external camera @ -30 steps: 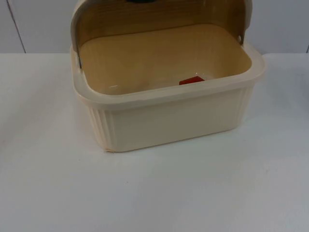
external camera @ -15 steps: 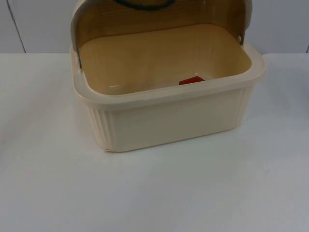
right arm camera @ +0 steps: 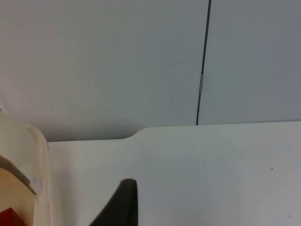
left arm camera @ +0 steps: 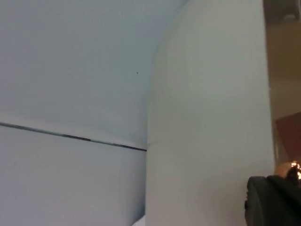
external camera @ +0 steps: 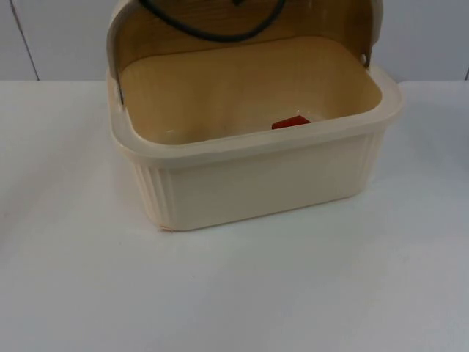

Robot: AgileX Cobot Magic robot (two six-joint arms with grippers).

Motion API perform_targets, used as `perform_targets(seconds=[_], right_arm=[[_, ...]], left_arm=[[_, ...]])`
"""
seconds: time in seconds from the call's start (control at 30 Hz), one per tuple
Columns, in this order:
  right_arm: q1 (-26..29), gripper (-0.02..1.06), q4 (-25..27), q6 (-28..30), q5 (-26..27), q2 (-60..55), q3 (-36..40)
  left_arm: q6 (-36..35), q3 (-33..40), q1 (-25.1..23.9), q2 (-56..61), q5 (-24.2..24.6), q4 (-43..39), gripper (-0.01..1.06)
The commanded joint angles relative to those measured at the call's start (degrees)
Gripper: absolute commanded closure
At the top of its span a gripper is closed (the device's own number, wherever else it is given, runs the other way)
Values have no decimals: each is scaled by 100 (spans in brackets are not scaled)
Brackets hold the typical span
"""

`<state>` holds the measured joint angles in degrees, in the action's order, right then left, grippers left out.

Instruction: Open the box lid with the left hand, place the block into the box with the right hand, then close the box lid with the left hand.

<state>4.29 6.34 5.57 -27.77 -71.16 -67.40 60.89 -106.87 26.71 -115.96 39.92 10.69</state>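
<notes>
A cream ribbed box [external camera: 264, 183] stands on the table with its lid [external camera: 168, 44] swung up and back, the brown inner face showing. A red block [external camera: 291, 122] lies on the box floor near the front wall, right of the middle. My left gripper [left arm camera: 273, 202] is close against the lid's pale outer curve [left arm camera: 207, 117]. My right gripper [right arm camera: 120, 205] hangs over the table, apart from the box's rim [right arm camera: 33, 160], and past that rim a bit of the red block [right arm camera: 9, 217] shows.
The white table [external camera: 220, 293] spreads bare in front of the box and to both sides of it. The grey partition wall [external camera: 58, 37] closes the table off right behind the box.
Black parts of the left arm have come lower over the raised lid at the picture's upper edge. Box, lid and block have stayed where they were.
</notes>
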Motion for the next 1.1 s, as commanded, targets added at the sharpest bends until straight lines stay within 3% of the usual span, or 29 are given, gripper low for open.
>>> perform_targets(seconds=[0.0,0.13,0.43,0.57,0.7,0.93,1.07], right_arm=[[-19,-1,-47,47,16,19,16],[-19,-1,-47,47,16,19,16],[-19,-1,-111,47,20,19,16],[-19,-1,-159,47,20,19,16],[-19,-1,-163,47,20,19,16],[-19,-1,-162,47,45,19,16],[-19,-1,-162,2,-2,19,16]], left_arm=[[-203,-3,-7,5,408,90,105],[-465,-3,-7,5,751,90,105],[-588,41,39,28,720,-35,105],[-791,441,138,187,172,-391,105],[-982,1273,301,491,-682,-757,105],[-1045,2418,581,757,-1392,-889,105],[-1470,2922,849,841,-1729,-1294,105]])
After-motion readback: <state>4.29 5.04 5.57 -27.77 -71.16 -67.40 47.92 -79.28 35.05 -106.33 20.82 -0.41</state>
